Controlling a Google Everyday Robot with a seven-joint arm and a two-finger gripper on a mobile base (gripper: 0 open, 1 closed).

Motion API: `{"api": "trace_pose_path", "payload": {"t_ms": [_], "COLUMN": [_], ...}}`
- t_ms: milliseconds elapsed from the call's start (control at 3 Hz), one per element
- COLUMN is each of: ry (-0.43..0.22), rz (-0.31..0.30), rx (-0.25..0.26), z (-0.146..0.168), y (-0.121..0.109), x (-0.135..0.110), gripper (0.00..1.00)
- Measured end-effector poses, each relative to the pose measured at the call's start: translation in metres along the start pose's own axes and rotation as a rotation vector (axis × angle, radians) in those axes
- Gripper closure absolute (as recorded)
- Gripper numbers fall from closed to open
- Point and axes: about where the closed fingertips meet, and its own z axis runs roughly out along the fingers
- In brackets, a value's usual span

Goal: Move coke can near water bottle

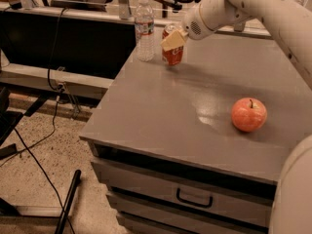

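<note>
The coke can (173, 55) is orange-red with a silver top and stands at the back left of the grey cabinet top (161, 111), just right of the water bottle (144, 29). The water bottle is tall, clear and ribbed, with a white cap and a pale label with a reddish band. My gripper (173, 38) reaches in from the upper right on a white arm and is opening around the upper part of the can. A yellowish finger (172, 40) covers the can's upper front.
A round red-orange apple (249, 114) sits on the right of the cabinet top. The cabinet has a drawer with a handle (194, 199) below its front edge. Cables and a black bar lie on the floor to the left. A dark bench runs behind.
</note>
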Motion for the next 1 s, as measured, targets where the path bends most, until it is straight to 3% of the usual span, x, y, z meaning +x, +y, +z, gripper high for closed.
{"api": "trace_pose_path", "payload": {"t_ms": [333, 1000], "ry": [-0.036, -0.059], "rz": [0.061, 0.077], "rx": [-0.029, -0.089], "z": [0.008, 0.026], "y": [0.000, 0.006], "x": [0.001, -0.006], "gripper": [0.58, 0.12]}}
